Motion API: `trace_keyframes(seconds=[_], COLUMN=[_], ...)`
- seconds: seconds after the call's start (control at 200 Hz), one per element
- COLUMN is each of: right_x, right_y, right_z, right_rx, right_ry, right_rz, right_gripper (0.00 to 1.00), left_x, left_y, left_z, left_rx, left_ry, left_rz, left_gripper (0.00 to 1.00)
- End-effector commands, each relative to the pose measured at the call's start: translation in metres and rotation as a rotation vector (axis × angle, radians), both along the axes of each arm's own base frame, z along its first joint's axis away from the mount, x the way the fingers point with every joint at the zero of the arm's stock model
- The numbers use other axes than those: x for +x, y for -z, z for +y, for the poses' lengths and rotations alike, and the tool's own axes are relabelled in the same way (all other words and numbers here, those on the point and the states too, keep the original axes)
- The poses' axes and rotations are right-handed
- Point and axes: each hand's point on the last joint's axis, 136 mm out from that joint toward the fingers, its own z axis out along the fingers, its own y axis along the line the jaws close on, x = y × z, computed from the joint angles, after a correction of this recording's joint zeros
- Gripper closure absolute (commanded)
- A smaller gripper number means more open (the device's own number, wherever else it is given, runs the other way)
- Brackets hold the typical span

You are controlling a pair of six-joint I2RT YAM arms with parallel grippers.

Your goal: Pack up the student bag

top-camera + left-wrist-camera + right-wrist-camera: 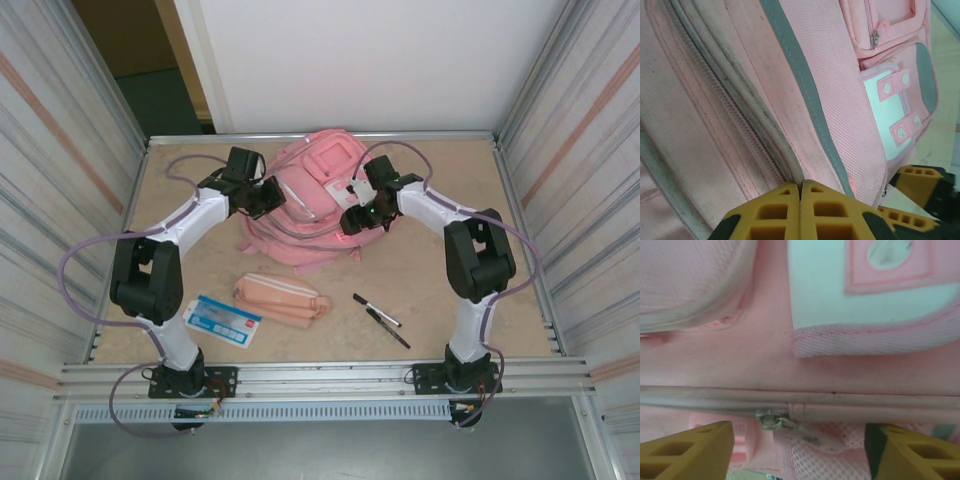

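From above, packing looks barely begun: the bag (315,200) lies between left claw (265,197) and right claw (352,222), with the pouch (282,298) and pens (380,316) loose in front of them on the tan surface (450,300), ribbed walls around; the left wrist view shows the left claw (800,200) pressed shut at the bag's closed zip; the right wrist view shows the right claw (799,440) wide around a zip pull (772,420).

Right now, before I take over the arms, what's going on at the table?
Both arms are on the pink student bag at the back of the table. The left gripper is shut, apparently pinching fabric beside a zip. The right gripper stands open with a zipper pull between its fingers. A pencil pouch, two pens and a blue-and-white packet lie in front, unpacked.
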Motion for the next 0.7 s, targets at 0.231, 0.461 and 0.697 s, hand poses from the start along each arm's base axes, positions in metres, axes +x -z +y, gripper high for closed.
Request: trace_keyframes(seconds=[0.231,0.461,0.697], right_x=[-0.009,-0.017,-0.051], right_y=[0.003,-0.012,-0.008], right_z=[-0.01,-0.012,-0.033], right_rx=[-0.032,-0.054,-0.307], right_ry=[-0.081,-0.077,-0.088], right_rz=[0.032,0.018,0.169], right_gripper=[0.72,0.89,0.96], left_x=[0.011,0.012,0.018], left_y=[-0.052,-0.04,-0.025], left_z=[-0.032,-0.033,-0.031], left_rx=[-0.12,-0.091,-0.076], left_ry=[0.088,0.077,0.048], left_rz=[-0.115,-0.101,-0.082], left_gripper=[1.0,1.0,1.0])
